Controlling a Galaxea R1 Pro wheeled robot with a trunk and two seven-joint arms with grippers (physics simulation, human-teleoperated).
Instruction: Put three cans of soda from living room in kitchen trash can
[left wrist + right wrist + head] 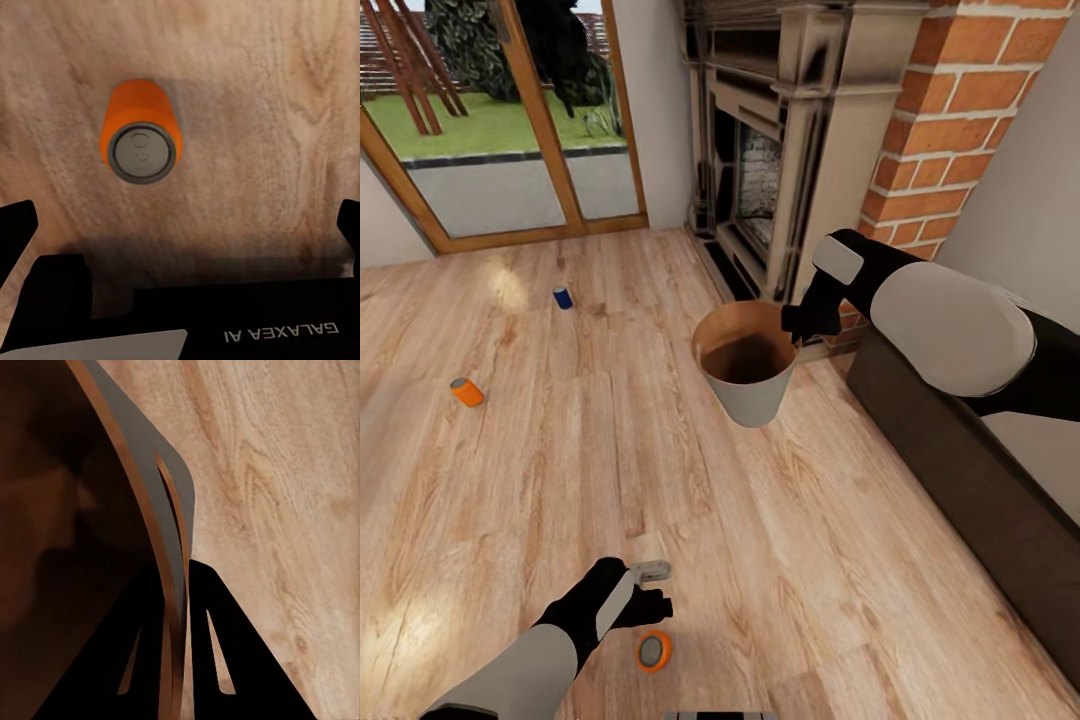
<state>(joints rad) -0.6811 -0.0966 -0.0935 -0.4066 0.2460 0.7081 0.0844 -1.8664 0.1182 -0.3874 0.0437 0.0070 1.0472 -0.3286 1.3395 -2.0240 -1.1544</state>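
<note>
Left tool [652, 592] open above upright orange metal-topped soda can [654, 651] on near floor; right tool [800, 322] clamping round copper-brown bin's [748, 400] rim. Risk: off-centre descent toppling can, rolling away.

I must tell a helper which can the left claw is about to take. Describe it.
On the wood floor, right by the left claw, stands an orange can, grey top up. The other orange can and the blue can lie farther off, nearer the glass doors.

Wood floor [560, 470] with three cans [653, 651]
</note>
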